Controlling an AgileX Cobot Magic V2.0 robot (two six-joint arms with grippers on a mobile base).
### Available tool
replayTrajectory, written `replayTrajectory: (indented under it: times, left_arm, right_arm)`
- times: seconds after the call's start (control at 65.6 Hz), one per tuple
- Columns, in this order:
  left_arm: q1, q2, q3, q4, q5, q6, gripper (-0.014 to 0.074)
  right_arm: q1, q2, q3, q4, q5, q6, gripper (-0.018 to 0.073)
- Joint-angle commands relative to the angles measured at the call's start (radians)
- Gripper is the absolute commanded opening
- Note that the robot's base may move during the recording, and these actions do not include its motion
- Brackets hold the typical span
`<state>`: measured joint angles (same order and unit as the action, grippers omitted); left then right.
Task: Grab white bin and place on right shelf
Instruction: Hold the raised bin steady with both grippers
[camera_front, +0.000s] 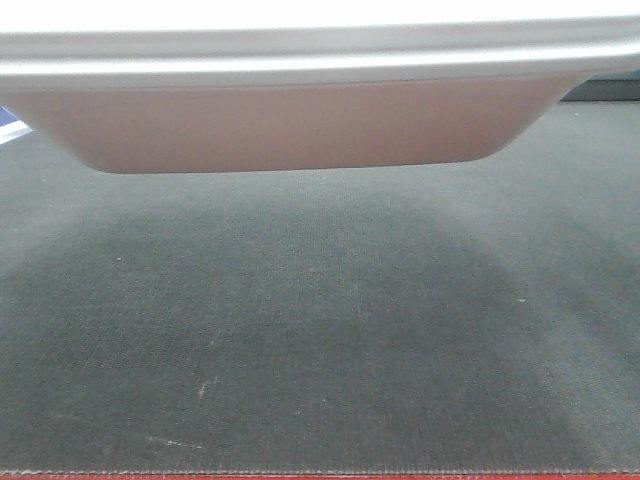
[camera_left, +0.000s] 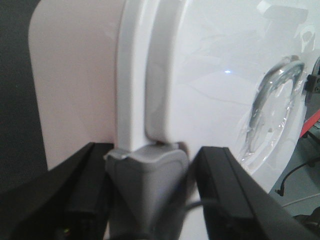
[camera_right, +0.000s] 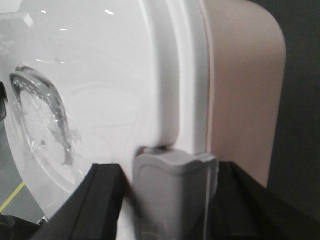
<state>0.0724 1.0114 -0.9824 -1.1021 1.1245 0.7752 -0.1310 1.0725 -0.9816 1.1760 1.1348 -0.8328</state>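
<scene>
The white bin (camera_front: 290, 125) fills the top of the front view. Its pinkish body hangs above the mat with a shadow beneath it, under a pale lid rim. In the left wrist view my left gripper (camera_left: 150, 165) has its black fingers (camera_left: 82, 185) on either side of the grey latch (camera_left: 147, 190) at one end of the white bin (camera_left: 210, 75). At the other end of the white bin (camera_right: 100, 75), my right gripper (camera_right: 172, 175) is shut the same way on its grey latch (camera_right: 172, 195). The right shelf is out of view.
A dark grey mat (camera_front: 320, 340) spreads under the bin, with a red table edge (camera_front: 300, 476) along the front. A blue object (camera_front: 10, 125) peeks in at the far left. Cables and red parts (camera_left: 310, 125) lie beyond the lid. Floor with a yellow line (camera_right: 12, 197) shows below.
</scene>
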Motion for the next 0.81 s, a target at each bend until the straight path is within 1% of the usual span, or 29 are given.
replayTrajectory:
  times: [0.0,0.792]
  left_arm:
    - [-0.021,-0.023,-0.029,-0.181,0.090,0.012,0.0188]
    - [-0.021,-0.023,-0.029,-0.181,0.090,0.012,0.0188]
  right_arm:
    - [0.016,-0.026,-0.029,0.191,0.176,-0.002,0.0368]
    - [0.016,-0.026,-0.029,0.191,0.176,-0.002,0.0368]
